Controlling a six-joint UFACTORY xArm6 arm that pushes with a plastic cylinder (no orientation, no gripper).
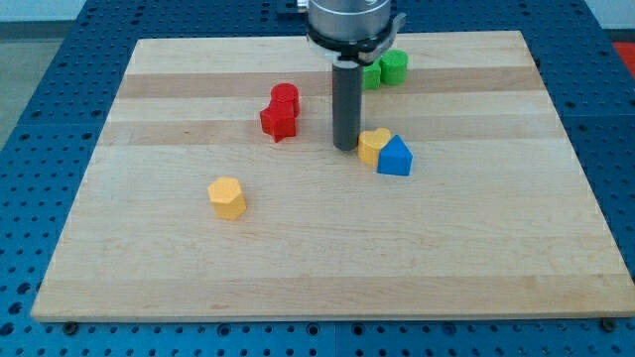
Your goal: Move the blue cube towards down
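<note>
I have no jaws, only my tip (344, 147) resting on the pale wooden board (476, 248), just left of the yellow heart-shaped block (372, 145) that touches the blue house-shaped cube (396, 158).

Rod (346, 104) hides part of one green block (372, 73); its shape can't be made out. Arm housing (347, 20) cut off at view's top.
</note>
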